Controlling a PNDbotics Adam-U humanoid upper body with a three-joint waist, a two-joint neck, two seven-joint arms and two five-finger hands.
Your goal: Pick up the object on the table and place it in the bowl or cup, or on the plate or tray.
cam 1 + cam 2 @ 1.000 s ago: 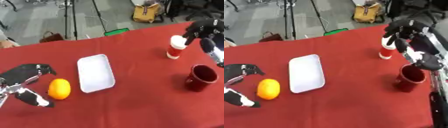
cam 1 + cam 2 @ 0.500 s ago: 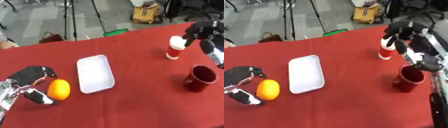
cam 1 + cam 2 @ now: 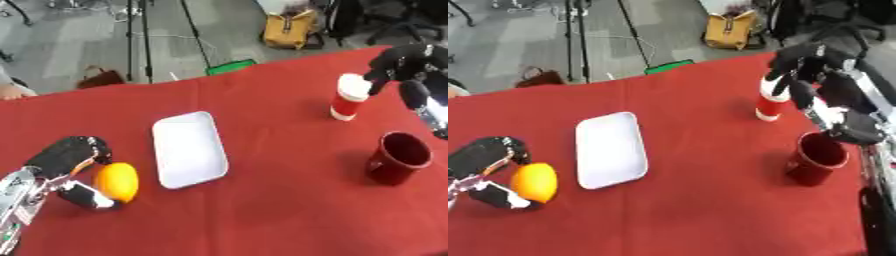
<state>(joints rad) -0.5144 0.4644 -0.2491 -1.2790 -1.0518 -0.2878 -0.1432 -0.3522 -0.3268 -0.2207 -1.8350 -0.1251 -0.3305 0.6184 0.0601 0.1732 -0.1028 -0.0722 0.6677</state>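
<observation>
Orange fruit (image 3: 117,181) sits on the red bench (image 3: 280,200) near its left edge, just left of the white tray (image 3: 188,149), not touching it. Left robot hand (image 3: 68,159) is around the fruit: black fingers curled over its upper left, thumb (image 3: 84,196) at its lower left, both look in contact, fruit on the cloth. Right robot hand (image 3: 802,67) is at the far right, fingers curled high above the table, well clear of the red cup with a white lid (image 3: 350,97); it doesn't touch the cup. Dark red mug (image 3: 398,157) stands upright, nearer than the cup, well apart from the tray.
</observation>
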